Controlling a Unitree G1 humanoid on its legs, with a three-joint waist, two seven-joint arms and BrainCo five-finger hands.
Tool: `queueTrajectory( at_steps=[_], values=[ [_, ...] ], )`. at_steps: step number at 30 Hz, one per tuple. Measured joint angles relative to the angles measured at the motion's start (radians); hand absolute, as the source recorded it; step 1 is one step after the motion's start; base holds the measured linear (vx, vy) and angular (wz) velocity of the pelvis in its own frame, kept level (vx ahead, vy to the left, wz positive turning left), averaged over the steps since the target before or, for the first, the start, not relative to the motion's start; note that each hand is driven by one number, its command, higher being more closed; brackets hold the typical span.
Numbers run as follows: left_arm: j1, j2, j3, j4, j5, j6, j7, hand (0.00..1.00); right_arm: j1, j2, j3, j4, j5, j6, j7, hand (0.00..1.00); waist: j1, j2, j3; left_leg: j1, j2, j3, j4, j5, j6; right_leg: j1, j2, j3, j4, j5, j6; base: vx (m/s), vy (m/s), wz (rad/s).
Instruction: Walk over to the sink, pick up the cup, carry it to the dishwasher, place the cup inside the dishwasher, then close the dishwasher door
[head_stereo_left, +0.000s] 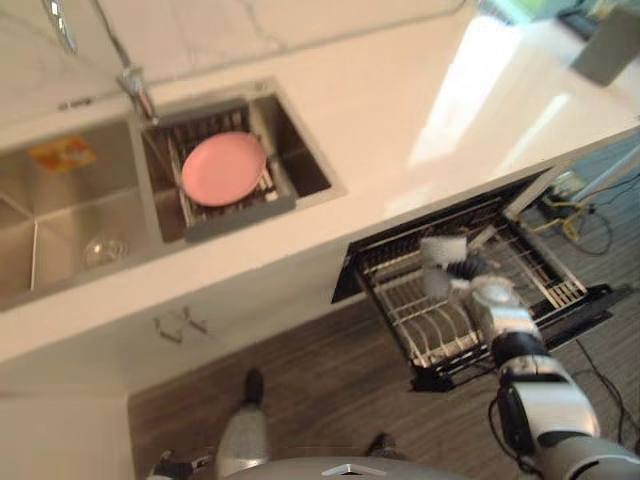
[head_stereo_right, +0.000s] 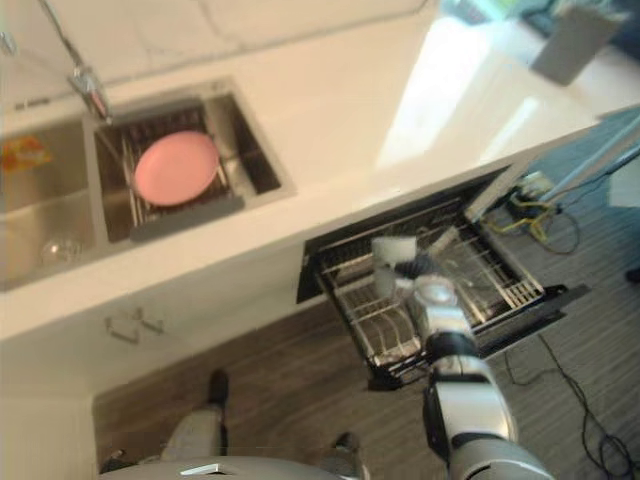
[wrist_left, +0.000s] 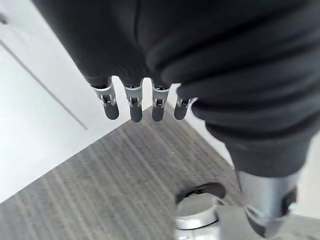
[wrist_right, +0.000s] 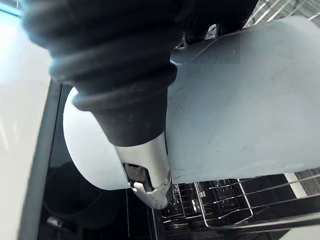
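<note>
Overhead, right robot hand (head_stereo_left: 466, 270) holds cup (head_stereo_left: 440, 248).

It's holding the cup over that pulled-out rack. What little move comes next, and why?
Probably lower the cup onto the rack and let go. The right hand grips the cup just above the rack's wires, and it does not seem to rest on them yet, so it likely needs to come down before the fingers release. The left hand hangs open over the floor.

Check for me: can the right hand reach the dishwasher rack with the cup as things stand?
Probably yes. The rack is pulled out, and the right hand, fingers round the cup, looks to be right over it with nothing between.
</note>
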Motion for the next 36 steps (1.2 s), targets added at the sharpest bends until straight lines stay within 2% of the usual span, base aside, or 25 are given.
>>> queueTrajectory(
  at_steps=[3,5,8,11,15,17,22,24,28,29,36],
  values=[
    [-0.02,0.015,0.002,-0.003,-0.009,-0.026,-0.003,0.0,-0.101,-0.064,0.019,0.015,-0.023,0.005,-0.014,1.0,0.018,-0.001,0.087,-0.042,0.001,-0.021,0.0,0.02,0.005,-0.043,-0.002,0.011,0.036,-0.009,-0.01,-0.12,0.046,0.16],
    [-0.02,0.022,0.002,-0.004,-0.03,-0.036,-0.004,0.0,-0.129,-0.084,0.041,0.035,-0.022,0.021,-0.023,1.0,0.033,-0.002,0.116,-0.057,-0.001,-0.028,0.0,0.026,0.005,-0.064,-0.006,0.034,0.055,-0.018,-0.01,-0.09,0.033,0.09],
    [-0.02,0.029,0.006,0.008,-0.097,-0.047,-0.006,0.0,-0.151,-0.089,0.061,0.081,-0.016,0.041,-0.039,1.0,0.042,-0.001,0.126,-0.103,-0.001,-0.048,0.0,0.028,0.005,-0.113,-0.009,0.034,0.091,-0.038,-0.006,-0.1,0.003,0.11],
    [-0.021,0.029,0.004,0.015,-0.109,-0.069,-0.007,0.0,-0.165,-0.11,0.089,0.118,-0.018,0.048,-0.037,1.0,0.059,0.001,0.129,-0.15,-0.005,-0.062,0.0,0.035,0.008,-0.168,-0.017,0.036,0.118,-0.048,-0.004,-0.08,-0.014,0.05],
    [-0.027,0.041,-0.023,0.024,-0.118,-0.09,-0.028,0.0,-0.203,-0.119,0.11,0.154,-0.017,0.071,-0.036,1.0,0.065,0.003,0.143,-0.193,-0.015,-0.079,0.0,0.046,0.006,-0.206,-0.023,0.057,0.13,-0.055,0.004,-0.03,-0.021,0.11],
    [-0.044,0.042,-0.043,0.035,-0.118,-0.097,-0.029,0.0,-0.21,-0.133,0.11,0.158,-0.018,0.085,-0.036,1.0,0.068,0.017,0.158,-0.201,-0.021,-0.096,0.0,0.049,0.009,-0.209,-0.028,0.057,0.144,-0.064,0.011,-0.01,-0.03,0.21],
    [-0.059,0.041,-0.1,0.047,-0.128,-0.109,-0.024,0.0,-0.244,-0.156,0.127,0.188,-0.02,0.084,-0.034,1.0,0.073,0.043,0.171,-0.24,-0.044,-0.102,0.003,0.059,0.018,-0.277,-0.063,0.084,0.22,-0.107,0.019,-0.01,-0.017,0.08],
    [-0.074,0.04,-0.119,0.049,-0.154,-0.124,-0.021,0.0,-0.246,-0.173,0.132,0.196,-0.02,0.084,-0.034,1.0,0.076,0.068,0.184,-0.253,-0.053,-0.109,0.006,0.061,0.02,-0.295,-0.077,0.085,0.245,-0.121,0.022,-0.02,-0.033,0.11],
    [-0.096,0.028,-0.145,0.049,-0.227,-0.146,-0.041,0.0,-0.271,-0.184,0.167,0.2,-0.021,0.086,-0.041,1.0,0.086,0.095,0.197,-0.267,-0.055,-0.114,0.006,0.064,0.018,-0.316,-0.084,0.087,0.269,-0.134,0.023,-0.04,-0.04,0.04],
    [-0.097,0.021,-0.148,0.049,-0.227,-0.152,-0.044,0.0,-0.274,-0.187,0.167,0.2,-0.021,0.087,-0.04,0.0,0.085,0.097,0.198,-0.267,-0.058,-0.118,0.006,0.064,0.018,-0.321,-0.09,0.087,0.284,-0.144,0.024,-0.04,-0.028,0.07],
    [-0.102,0.004,-0.183,0.05,-0.227,-0.173,-0.044,0.0,-0.274,-0.184,0.166,0.23,0.017,0.124,-0.039,0.0,0.09,0.1,0.198,-0.281,-0.064,-0.138,0.006,0.067,0.013,-0.341,-0.103,0.081,0.335,-0.179,0.024,-0.04,-0.047,0.09]
  ],
)
